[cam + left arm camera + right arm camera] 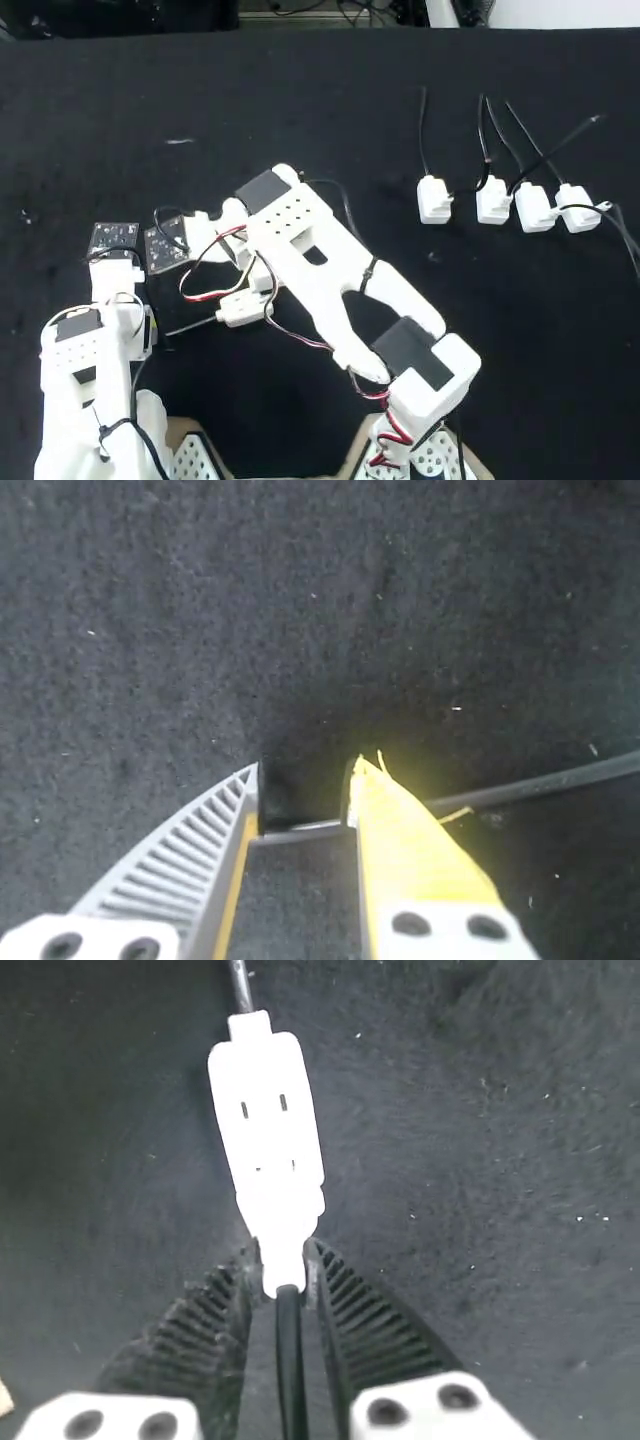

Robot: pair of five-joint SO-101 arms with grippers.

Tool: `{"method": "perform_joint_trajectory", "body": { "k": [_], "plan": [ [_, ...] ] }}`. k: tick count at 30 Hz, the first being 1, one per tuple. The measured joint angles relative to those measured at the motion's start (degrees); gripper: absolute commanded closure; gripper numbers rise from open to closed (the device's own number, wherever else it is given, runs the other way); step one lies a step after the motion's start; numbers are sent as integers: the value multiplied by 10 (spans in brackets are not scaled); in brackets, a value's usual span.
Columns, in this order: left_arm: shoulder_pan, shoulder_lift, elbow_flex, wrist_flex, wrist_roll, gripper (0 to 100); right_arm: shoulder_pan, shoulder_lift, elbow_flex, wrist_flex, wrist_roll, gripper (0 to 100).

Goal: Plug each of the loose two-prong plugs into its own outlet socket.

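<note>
the plug is pinched at its cord end by my right claw, which is closed tight on it. the plug's cord runs back between the ribbed fingers towards my wrist. the plug lies straight ahead of this claw, its long axis in line with the fingers. its front end meets the near end of a white socket, which carries on the same line away from me. the socket's own lead leaves from its far end. plug and socket read as one white bar, so i cannot tell whether the prongs are fully home. i judge that any further move is a push straight along that axis, with no turning.

my left claw sits low over the worktop, open about a finger's thickness and holding nothing. the socket's lead runs under its yellow finger and across the gap between its fingers. the right claw is the one on the job.

a row of four white cord ends lies towards the far right of the worktop, well apart from both claws.

i can read no brand, label or writing; the socket face shows only two pairs of slots.
</note>
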Motion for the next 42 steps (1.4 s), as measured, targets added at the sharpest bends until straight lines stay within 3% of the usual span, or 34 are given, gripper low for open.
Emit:
{"method": "perform_joint_trajectory", "body": {
  "k": [24,42],
  "plan": [
    [0,0,0,0,0,840,0,12,-3,18,-30,988],
    [-23,0,1,0,0,840,-41,70,-15,-9,-74,988]
  ]
}}
